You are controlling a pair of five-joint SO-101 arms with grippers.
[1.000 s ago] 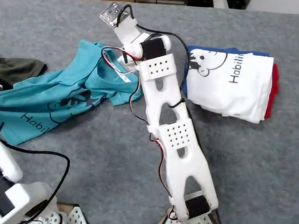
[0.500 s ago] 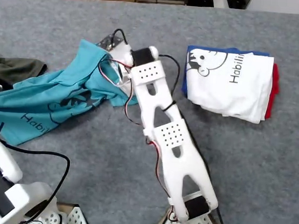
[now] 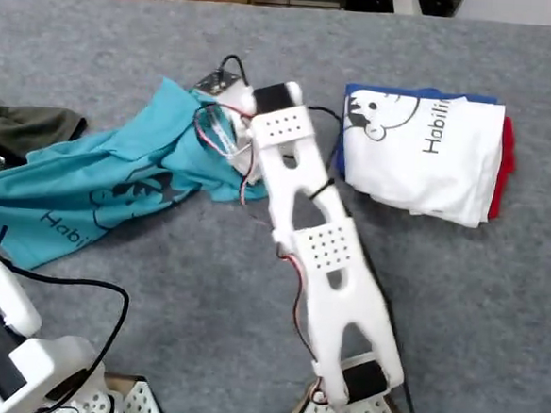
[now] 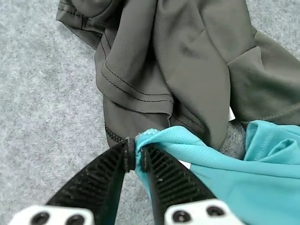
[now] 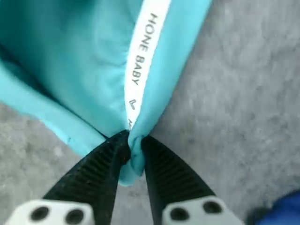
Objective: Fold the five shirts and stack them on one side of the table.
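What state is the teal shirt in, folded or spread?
Spread, not folded: the teal shirt lies rumpled across the table, with the right claw pinching its collar and the left claw an edge.

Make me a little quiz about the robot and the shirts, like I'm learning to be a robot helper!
1. True or false: the right hand is shut on the teal shirt.
2. What colour is the top shirt of the folded stack? A) white B) olive C) teal
3. Fill the gap: the left hand pinches the teal shirt's edge, right next to the ____ shirt.
Key: 1 true. 2 A, the white shirt. 3 olive; the olive shirt lies crumpled, not folded.
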